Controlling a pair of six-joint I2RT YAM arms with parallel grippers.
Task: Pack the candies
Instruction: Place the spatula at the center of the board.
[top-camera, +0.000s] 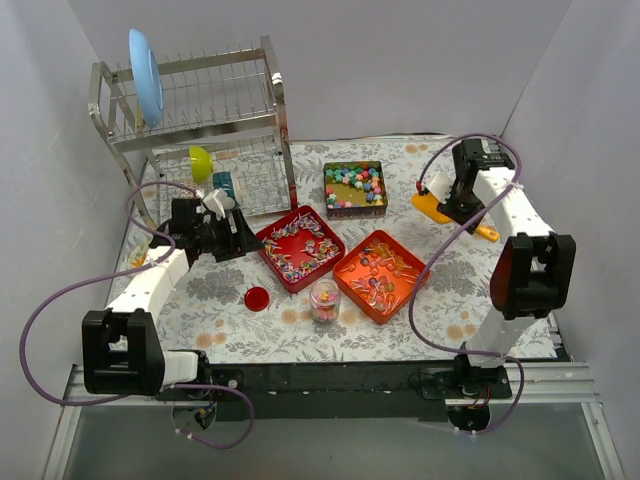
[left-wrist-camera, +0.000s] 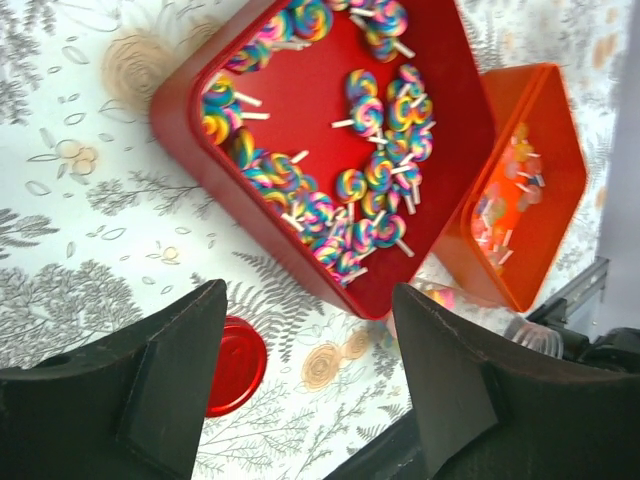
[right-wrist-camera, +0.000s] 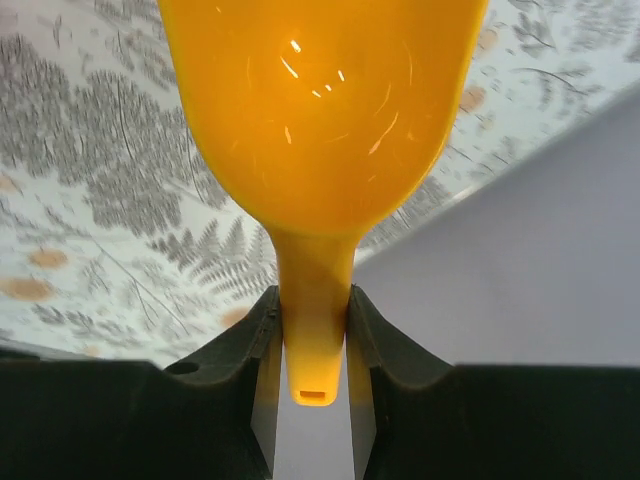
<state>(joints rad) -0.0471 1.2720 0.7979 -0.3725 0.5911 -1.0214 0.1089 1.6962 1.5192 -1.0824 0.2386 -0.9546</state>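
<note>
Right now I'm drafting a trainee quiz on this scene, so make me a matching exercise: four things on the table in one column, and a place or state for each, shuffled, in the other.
1. yellow plastic scoop
2. round red lid
3. dark square tin
4. small clear jar

A. holds pastel candies
B. lying flat on the floral tablecloth
C. handle clamped in the right tool
D. upright by the corners of the red square tray and orange square tray

Pairs: 1-C, 2-B, 3-A, 4-D
</note>
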